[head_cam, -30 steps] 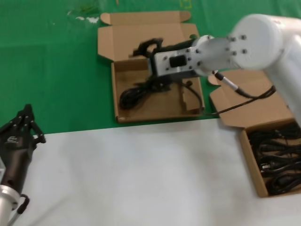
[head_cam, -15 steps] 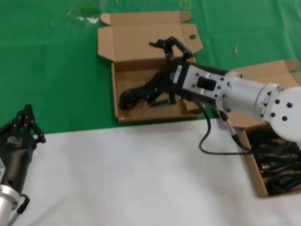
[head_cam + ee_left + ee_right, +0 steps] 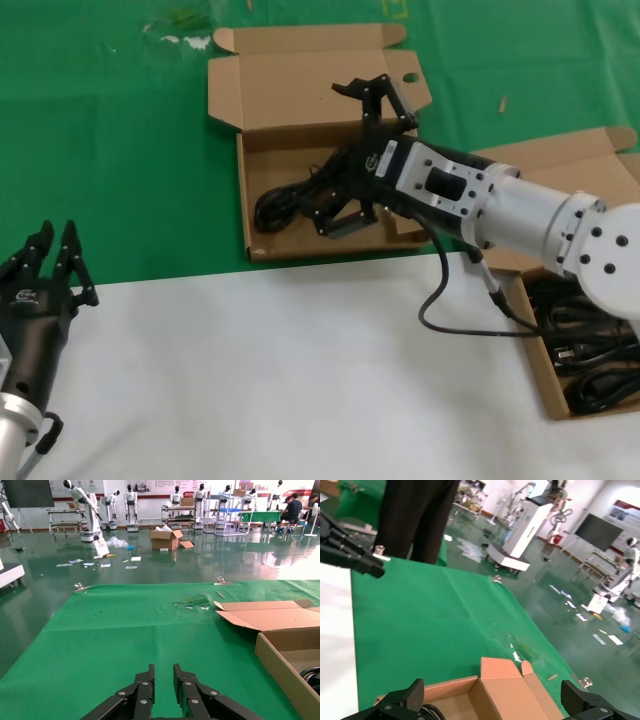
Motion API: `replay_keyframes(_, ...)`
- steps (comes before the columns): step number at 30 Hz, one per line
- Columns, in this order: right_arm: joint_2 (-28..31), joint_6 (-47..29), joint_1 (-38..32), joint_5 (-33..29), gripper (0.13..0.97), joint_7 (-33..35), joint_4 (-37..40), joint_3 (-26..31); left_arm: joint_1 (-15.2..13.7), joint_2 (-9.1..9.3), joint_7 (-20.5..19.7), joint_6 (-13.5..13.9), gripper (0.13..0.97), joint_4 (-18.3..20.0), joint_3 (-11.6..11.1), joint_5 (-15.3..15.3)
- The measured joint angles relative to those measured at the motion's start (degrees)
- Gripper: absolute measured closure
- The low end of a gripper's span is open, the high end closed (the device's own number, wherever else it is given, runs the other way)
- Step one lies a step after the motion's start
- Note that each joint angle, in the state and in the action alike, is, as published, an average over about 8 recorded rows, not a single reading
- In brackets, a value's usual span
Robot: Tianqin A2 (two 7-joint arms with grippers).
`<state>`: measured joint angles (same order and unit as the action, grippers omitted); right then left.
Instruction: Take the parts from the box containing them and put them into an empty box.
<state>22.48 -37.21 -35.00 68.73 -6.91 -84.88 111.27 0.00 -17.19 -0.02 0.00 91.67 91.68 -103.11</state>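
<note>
The empty box [image 3: 243, 180] with a round hole in its lid tab lies open on the green cloth, and one black coiled part [image 3: 283, 206] rests inside it. My right gripper [image 3: 350, 158] hovers over that box, open wide, holding nothing. In the right wrist view its fingertips [image 3: 415, 696] straddle the same box [image 3: 505, 690], with a bit of cable [image 3: 432, 712] at the edge. The box containing the parts [image 3: 528, 340] sits at the right, packed with black cables [image 3: 590, 345]. My left gripper [image 3: 52, 250] is parked at the near left, fingers slightly open [image 3: 163, 677].
A white sheet [image 3: 300, 370] covers the near half of the table, and green cloth [image 3: 110, 150] covers the far half. The right arm's cable [image 3: 450, 320] loops over the white sheet. The left wrist view shows the holed box's wall [image 3: 285, 667] and lid [image 3: 270, 617].
The right arm has swung up and to the right, with its gripper now spread wide over the cable lying in the holed box. The left gripper's fingers have parted a little.
</note>
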Motion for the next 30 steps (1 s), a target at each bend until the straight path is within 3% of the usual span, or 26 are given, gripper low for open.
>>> replay_keyframes(8,-0.6,4.0,3.7,3.7,0.150,0.7,-0.7,-2.1,0.0,0.00,0.0,0.0,0.847,0.0,0.0,0.0)
replay_keyframes(17,-1.2,8.7,8.2,8.0,0.129,1.6,-1.6,-4.6,0.0,0.00,0.0,0.0,0.693,0.0,0.0,0.0)
replay_keyframes(25,-1.8,12.9,12.1,11.9,0.129,2.4,-2.4,-6.8,0.0,0.00,0.0,0.0,0.479,0.0,0.0,0.0)
replay_keyframes(30,-2.2,15.6,14.6,14.4,0.129,2.9,-2.8,-8.2,0.0,0.00,0.0,0.0,0.388,0.0,0.0,0.0)
